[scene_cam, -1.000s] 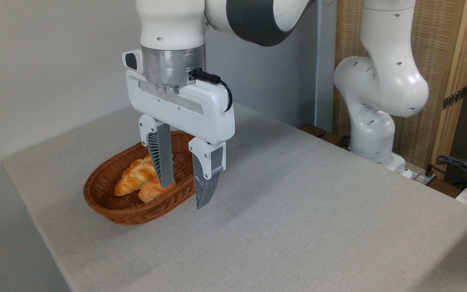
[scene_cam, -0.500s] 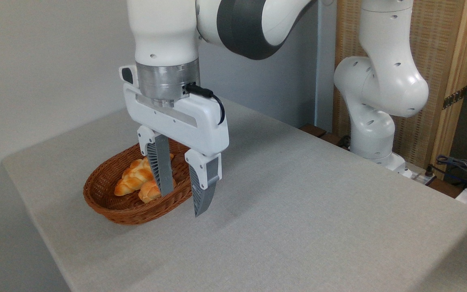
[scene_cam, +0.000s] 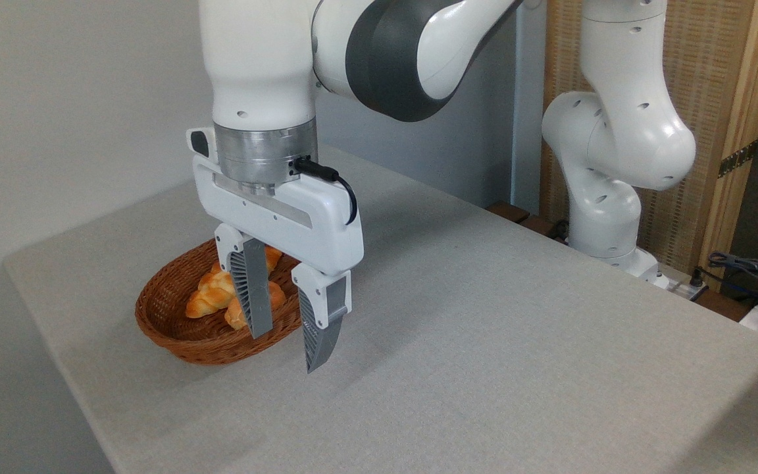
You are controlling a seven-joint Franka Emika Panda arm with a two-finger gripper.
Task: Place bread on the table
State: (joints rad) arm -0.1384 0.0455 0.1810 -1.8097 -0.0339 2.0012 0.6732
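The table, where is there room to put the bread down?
The table is bare from the basket rightward to the robot's base, and along the near edge. It is crowded only at the basket, where the open gripper hangs over the bread and a roll.

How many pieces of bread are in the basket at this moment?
2. The long plaited bread lies toward the back left of the basket; a shorter roll lies in front of it, partly behind a finger of the open gripper. More may be hidden.
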